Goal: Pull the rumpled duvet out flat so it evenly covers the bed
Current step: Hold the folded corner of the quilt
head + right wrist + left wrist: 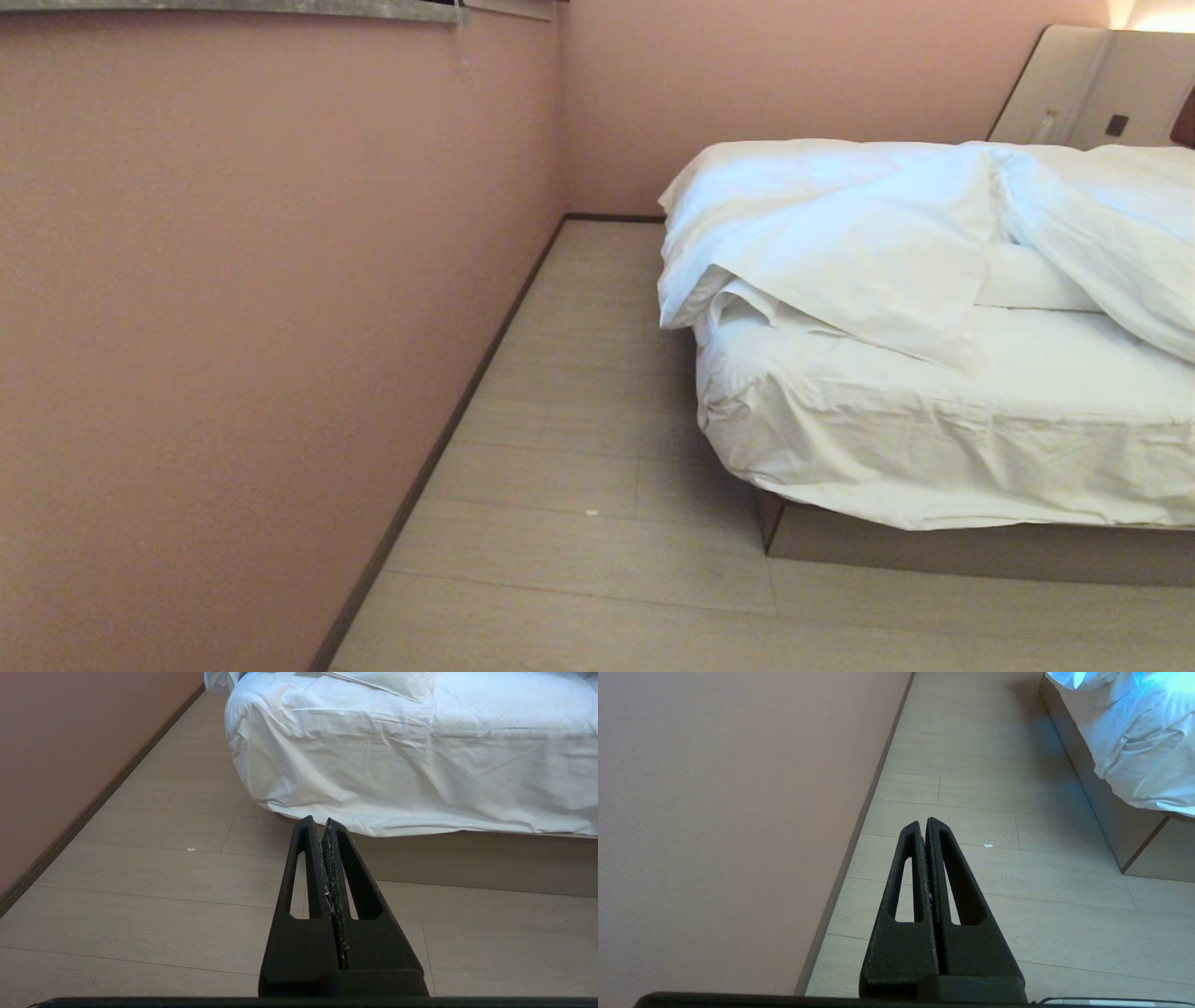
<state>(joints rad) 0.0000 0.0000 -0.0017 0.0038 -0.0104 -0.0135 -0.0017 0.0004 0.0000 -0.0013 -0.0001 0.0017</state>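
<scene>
- Head view: the bed (934, 551) stands to the right, its grey-brown base on the pale wood floor (579, 523), with a pink wall (233, 327) along the left and behind.
- Head view: the duvet (840, 224) lies rumpled and bunched up on the upper part of the mattress, one fold hanging over the left side; the wrinkled fitted sheet (934, 439) below it is uncovered.
- Head view: a beige headboard panel (1064, 84) shows at the far right corner; neither arm is in sight here.
- Left wrist view: the left gripper (926, 822) hangs above the floor near the wall's skirting, its two black fingers (910, 877) pressed together and holding nothing. The corner of the bed's base and a bit of white cloth sit well apart from it, off to one side.
- Right wrist view: the right gripper (318, 821) is clenched with nothing in it, pointing toward the sheeted side of the mattress and the base beneath, clear of both. A small white speck (190, 849) lies on the floor.
</scene>
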